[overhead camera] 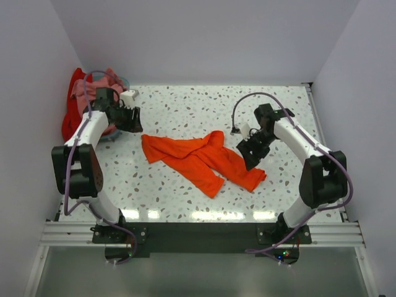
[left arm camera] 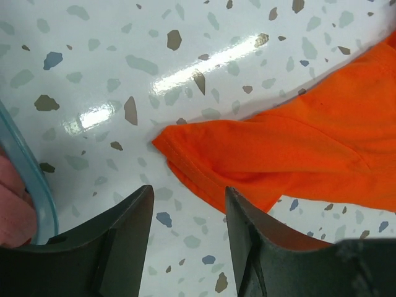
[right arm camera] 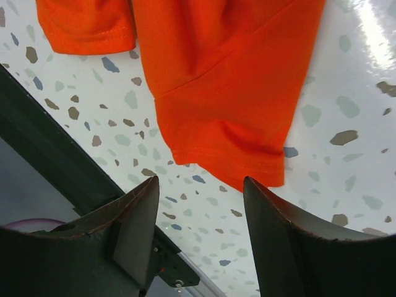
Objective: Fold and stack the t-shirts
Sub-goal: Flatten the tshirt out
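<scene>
Overhead coverage gives us the whole layout: the orange t-shirt lies crumpled and unfolded in the middle of the table. It forms a twisted band with two lobes trailing towards the near edge, between the left gripper at its far-left end and the right gripper at its right side. That view also shows us the pink t-shirt and the red t-shirt bunched together at the far-left corner; we cannot tell how they are arranged. From the left wrist we see what the top camera cannot. The dark fingers stand apart with bare table between them, holding nothing. A stitched corner of the orange cloth lies just beyond the tips, and the translucent blue rim of a bin with a bit of pink cloth sits at the left edge. The right wrist shows its jaws likewise parted and empty, just short of a hemmed flap with a visible seam, near the dark rail at the table's edge. The cloth is matte, soft and creased. The tabletop is glossy white, speckled with grey, brown and blue chips, and it throws back strip-light glare.
</scene>
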Tool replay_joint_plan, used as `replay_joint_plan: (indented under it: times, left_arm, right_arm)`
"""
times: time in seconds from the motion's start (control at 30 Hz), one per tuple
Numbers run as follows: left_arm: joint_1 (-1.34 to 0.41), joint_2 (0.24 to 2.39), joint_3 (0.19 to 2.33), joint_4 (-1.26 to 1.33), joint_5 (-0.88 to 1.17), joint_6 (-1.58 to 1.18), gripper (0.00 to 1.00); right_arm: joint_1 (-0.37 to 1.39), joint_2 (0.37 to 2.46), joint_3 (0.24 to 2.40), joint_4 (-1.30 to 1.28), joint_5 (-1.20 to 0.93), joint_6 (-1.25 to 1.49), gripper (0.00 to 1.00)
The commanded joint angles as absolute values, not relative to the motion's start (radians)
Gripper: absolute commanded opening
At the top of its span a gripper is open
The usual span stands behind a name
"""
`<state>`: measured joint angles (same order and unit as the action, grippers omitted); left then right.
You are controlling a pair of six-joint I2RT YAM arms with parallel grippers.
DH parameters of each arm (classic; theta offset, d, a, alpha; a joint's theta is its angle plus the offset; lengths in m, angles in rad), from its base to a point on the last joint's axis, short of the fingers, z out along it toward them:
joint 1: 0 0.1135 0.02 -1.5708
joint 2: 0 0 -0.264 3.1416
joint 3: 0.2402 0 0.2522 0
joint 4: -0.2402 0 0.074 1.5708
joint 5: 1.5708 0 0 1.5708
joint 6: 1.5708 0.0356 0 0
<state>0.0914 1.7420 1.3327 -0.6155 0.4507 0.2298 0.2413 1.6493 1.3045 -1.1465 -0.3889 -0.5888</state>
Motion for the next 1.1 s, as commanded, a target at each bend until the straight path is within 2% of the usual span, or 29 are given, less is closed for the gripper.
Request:
replay_joint_plan:
  times: [0.0, 0.1, 0.27, 0.53, 0.87, 1.03, 1.07]
  left_arm:
    - [0.100, 1.648, 1.310, -0.630, 0.524, 0.291, 0.55]
    - [0.084, 1.651, 1.286, -0.813, 0.644, 0.480, 0.56]
    - [0.008, 1.625, 1.158, -0.905, 0.549, 0.665, 0.61]
    - [-0.155, 1.562, 0.986, -0.695, 0.319, 0.641, 0.63]
    - [-0.232, 1.624, 0.959, -0.466, 0.199, 0.617, 0.63]
    - [-0.247, 1.699, 0.956, -0.436, 0.175, 0.604, 0.56]
    - [-0.247, 1.707, 0.959, -0.439, 0.169, 0.594, 0.43]
  right_arm:
    - [0.284, 1.583, 1.240, -1.144, -0.391, -0.529, 0.60]
    - [0.288, 1.597, 1.194, -1.089, -0.330, -0.514, 0.58]
    - [0.288, 1.629, 1.151, -1.016, -0.221, -0.522, 0.57]
    - [0.288, 1.640, 1.131, -1.020, -0.212, -0.543, 0.56]
    - [0.308, 1.649, 1.075, -0.983, -0.212, -0.534, 0.58]
    - [0.324, 1.704, 1.046, -0.936, -0.170, -0.531, 0.54]
    - [0.324, 1.710, 1.043, -0.914, -0.158, -0.531, 0.47]
